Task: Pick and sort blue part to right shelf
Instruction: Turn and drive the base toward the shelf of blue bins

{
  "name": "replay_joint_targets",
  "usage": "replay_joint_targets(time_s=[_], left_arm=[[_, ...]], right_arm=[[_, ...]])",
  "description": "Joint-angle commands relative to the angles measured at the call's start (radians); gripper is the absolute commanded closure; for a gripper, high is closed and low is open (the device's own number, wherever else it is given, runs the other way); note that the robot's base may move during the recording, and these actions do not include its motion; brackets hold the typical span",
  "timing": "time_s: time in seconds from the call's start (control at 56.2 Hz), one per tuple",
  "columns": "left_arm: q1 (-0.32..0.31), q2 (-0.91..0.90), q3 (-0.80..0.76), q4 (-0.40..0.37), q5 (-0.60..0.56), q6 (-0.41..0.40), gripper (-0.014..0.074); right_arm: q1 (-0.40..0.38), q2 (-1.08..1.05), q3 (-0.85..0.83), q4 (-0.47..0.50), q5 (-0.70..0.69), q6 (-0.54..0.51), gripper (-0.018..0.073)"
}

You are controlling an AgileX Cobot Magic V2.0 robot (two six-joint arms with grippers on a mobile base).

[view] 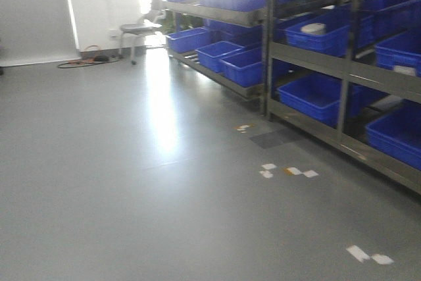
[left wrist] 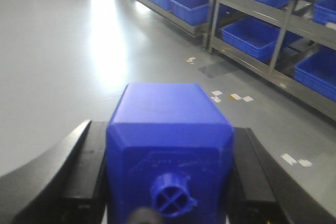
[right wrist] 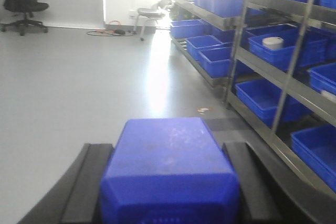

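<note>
The left claw [left wrist: 170, 192] grips a blue moulded plastic block [left wrist: 168, 119] between its black fingers [left wrist: 89, 166]; the right claw [right wrist: 169, 198] grips a second blue block [right wrist: 168, 156] likewise. The steel-framed right shelf [view: 268, 64], loaded with deep blue plastic bins [view: 312, 95], stands ahead on the right.

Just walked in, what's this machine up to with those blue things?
A two-armed mobile robot stands on the open floor. Its left gripper is shut on a blue part, and its right gripper grips a blue block. Ahead on its right is the right shelf, a steel rack full of blue bins. Neither piece has been placed yet.
</note>
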Motion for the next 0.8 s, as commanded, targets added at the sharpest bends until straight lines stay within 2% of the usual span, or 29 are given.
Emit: replay_joint_targets(time_s=[0.0,0.783], left_arm=[[-0.001,0.011,-0.033,-0.004,-0.093,-0.006,0.0262],[-0.001,0.012,-0.033,-0.004,-0.092,-0.006,0.0262]], right_arm=[[0.001,0.014,-0.032,-0.015,-0.094,-0.004,0.0354],[0.001,0.011,-0.032,-0.015,-0.095,-0.004,0.0354]])
